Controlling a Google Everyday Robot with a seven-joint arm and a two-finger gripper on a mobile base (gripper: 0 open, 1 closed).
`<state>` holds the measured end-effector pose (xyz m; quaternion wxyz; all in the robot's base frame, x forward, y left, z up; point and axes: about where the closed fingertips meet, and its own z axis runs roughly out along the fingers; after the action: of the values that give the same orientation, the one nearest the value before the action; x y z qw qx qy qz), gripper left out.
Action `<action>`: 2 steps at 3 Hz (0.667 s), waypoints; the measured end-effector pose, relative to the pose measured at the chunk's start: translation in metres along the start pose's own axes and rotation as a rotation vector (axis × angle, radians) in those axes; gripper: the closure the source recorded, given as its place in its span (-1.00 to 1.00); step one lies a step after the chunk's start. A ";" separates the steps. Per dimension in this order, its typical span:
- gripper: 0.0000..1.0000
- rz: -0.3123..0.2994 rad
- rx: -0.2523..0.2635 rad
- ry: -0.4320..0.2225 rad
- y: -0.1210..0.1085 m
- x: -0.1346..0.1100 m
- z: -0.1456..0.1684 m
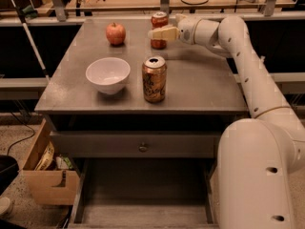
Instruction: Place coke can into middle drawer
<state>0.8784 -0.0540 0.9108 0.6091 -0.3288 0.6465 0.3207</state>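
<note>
Camera view: the white arm reaches over the grey cabinet top, with the middle drawer pulled out below. The white bowl and gold-brown can sit near the front. The coke can stands upright at the back, with the gripper right at it — whether it grips, I cannot tell.

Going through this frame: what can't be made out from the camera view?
1. The pincer is in front of the coke can at the back of the cabinet top and covers the can's middle; whether it touches the can cannot be told.
2. The middle drawer: its front part is cut off by the bottom edge.
3. The gold-brown can: lettering too small to read.
4. The cardboard box on the floor: contents too small to name.
</note>
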 end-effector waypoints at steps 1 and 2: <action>-0.68 0.023 -0.003 -0.027 -0.005 0.005 0.021; -0.06 0.022 -0.006 -0.029 -0.003 0.005 0.024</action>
<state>0.8949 -0.0365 0.9046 0.6137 -0.3187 0.6403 0.3343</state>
